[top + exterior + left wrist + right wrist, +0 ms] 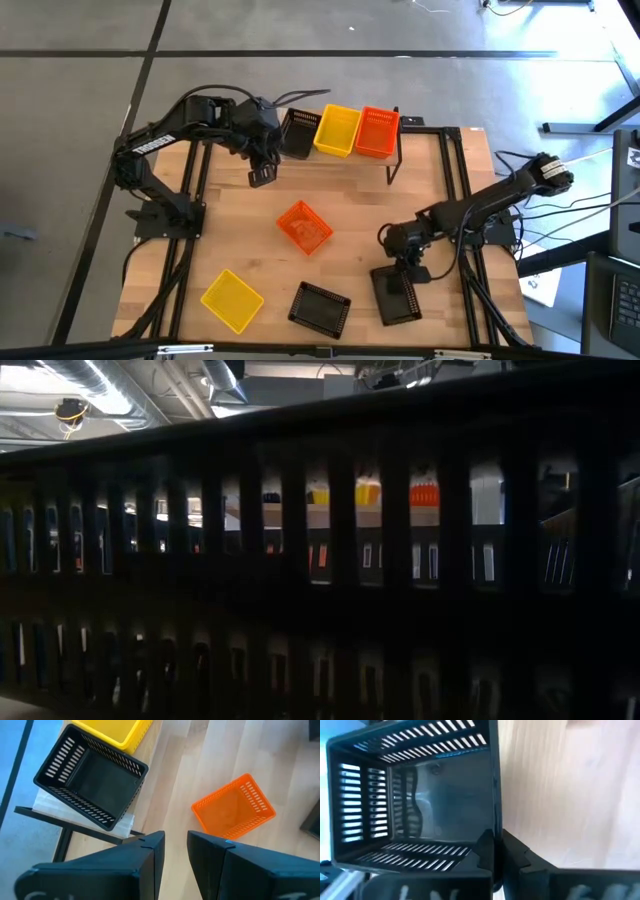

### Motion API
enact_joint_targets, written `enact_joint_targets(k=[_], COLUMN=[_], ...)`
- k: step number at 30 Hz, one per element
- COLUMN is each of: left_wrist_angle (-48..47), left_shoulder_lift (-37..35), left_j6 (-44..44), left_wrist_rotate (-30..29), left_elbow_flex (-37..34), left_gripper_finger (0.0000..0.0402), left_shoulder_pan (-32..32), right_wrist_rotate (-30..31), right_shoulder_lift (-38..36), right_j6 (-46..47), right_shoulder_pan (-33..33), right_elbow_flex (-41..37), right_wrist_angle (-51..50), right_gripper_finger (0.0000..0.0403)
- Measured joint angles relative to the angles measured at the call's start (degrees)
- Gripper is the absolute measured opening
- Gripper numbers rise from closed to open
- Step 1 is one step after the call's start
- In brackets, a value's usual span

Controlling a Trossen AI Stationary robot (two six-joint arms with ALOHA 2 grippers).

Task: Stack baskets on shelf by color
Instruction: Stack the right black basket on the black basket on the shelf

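On the shelf [126, 822] at the table's far side, a black basket [298, 132], a yellow basket [338, 130] and an orange basket [377, 131] stand side by side. My left gripper [262, 176] hangs open in the air just in front of the shelf's left end, holding nothing. On the tabletop lie an orange basket [304, 226], a yellow basket [232, 299] and a black basket [320, 308]. My right gripper [495, 852] is shut on a second black basket [397, 294] near the front right. My right gripper grips one wall [494, 815] of the black basket at its far end, close to the rim. One finger [484, 851] is inside the basket and the other [517, 855] outside. The fingers slant down from the far right. The basket is open side up.
The low view is filled by a black basket's slotted wall [320, 560] close to the lens; the shelf's baskets show through the slots. Bare wood lies between the orange basket and the shelf. Black frame rails [455, 170] run along both table sides.
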Motion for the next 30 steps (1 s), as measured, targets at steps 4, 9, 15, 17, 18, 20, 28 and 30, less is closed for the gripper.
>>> enact_joint_targets(k=[4, 9, 15, 17, 18, 20, 28, 30], left_wrist_angle=[1.15, 1.37, 2.98, 2.94, 2.96, 2.94, 4.05, 4.25], left_shoulder_lift=[0.0, 0.0, 0.0, 0.0, 0.0, 0.0, 0.0, 0.0], left_j6=[0.3, 0.32, 0.3, 0.25, 0.25, 0.22, 0.1, 0.08], left_wrist_rotate=[-0.02, -0.05, -0.16, -1.24, -2.09, -3.89, -6.96, -7.1], left_elbow_flex=[0.0, 0.04, 0.04, 0.04, 0.03, 0.04, 0.04, 0.04], left_gripper_finger=[0.0075, 0.0075, 0.0075, 0.0075, 0.0075, 0.0075, 0.0075, 0.0075], left_shoulder_pan=[-0.01, 0.0, 0.0, 0.0, 0.0, 0.0, 0.0, 0.02], right_wrist_rotate=[0.09, 4.54, 12.48, 17.4, 19.92, 24.31, 26.61, 25.3], right_shoulder_lift=[-0.31, -0.39, -0.39, -0.39, -0.39, -0.37, 2.32, 4.39], right_j6=[-3.16, -5.74, -8.43, -8.67, -8.79, -8.68, -12.09, -15.23], right_shoulder_pan=[-2.35, -5.72, -12.04, -14.24, -15.54, -18.48, -32.54, -35.91], right_elbow_flex=[6.91, 16.85, 29.65, 33.64, 35.73, 39.34, 52.49, 56.05], right_wrist_angle=[-7.53, -19.9, -30.8, -31.51, -31.32, -31.06, -28.04, -27.86], right_gripper_finger=[0.0002, 0.0002, 0.0001, 0.0001, 0.0001, 0.0, 0.0, 0.0])
